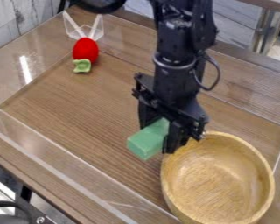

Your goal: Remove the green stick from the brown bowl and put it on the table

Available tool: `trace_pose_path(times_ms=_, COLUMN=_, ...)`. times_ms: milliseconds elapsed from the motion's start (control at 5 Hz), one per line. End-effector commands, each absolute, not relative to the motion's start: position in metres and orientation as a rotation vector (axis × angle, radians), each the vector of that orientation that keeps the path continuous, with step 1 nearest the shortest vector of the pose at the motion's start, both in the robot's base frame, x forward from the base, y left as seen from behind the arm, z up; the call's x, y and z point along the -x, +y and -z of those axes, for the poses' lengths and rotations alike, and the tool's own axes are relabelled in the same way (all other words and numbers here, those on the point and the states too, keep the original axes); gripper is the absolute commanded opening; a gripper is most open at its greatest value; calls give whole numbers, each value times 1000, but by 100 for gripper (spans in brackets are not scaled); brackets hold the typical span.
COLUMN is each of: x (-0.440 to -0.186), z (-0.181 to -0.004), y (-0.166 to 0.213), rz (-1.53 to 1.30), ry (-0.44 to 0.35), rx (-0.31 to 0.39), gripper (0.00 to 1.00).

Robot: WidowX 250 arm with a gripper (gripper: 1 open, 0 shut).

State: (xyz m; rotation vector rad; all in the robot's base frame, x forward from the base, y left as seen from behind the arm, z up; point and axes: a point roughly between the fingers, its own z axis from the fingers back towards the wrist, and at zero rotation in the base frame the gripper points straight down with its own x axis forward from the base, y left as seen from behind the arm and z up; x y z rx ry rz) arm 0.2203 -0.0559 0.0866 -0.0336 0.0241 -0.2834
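My gripper (164,138) points straight down over the table (73,109), just left of the brown bowl (178,194). It is shut on the green stick (146,142), a flat light-green block that juts out to the left of the black fingers (181,133). The stick is outside the bowl, beside its back-left rim, low over the wood. I cannot tell whether its lower edge touches the table. The bowl sits at the front right and its inside shows nothing in it.
A small red toy with a green part (84,54) lies at the back left, with a clear clip-like piece (81,26) behind it. Clear raised walls (25,140) run along the table's edges. Bare wood lies left of the gripper.
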Motion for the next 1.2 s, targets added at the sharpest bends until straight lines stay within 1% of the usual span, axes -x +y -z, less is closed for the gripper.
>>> trace_pose_path(times_ms=0, x=-219, z=-92, y=-62, rz=307, ry=-25, rx=29, gripper=0)
trace_pose_path(times_ms=400, x=-225, z=-93, y=-72, rz=319, ry=-26, rx=21, gripper=0)
trace_pose_path(times_ms=600, x=-225, z=-90, y=-74, rz=308, ry=-27, rx=17, gripper=0)
trace_pose_path(times_ms=1000, x=-211, z=-96, y=-41, rz=305, ry=-43, rx=16, gripper=0)
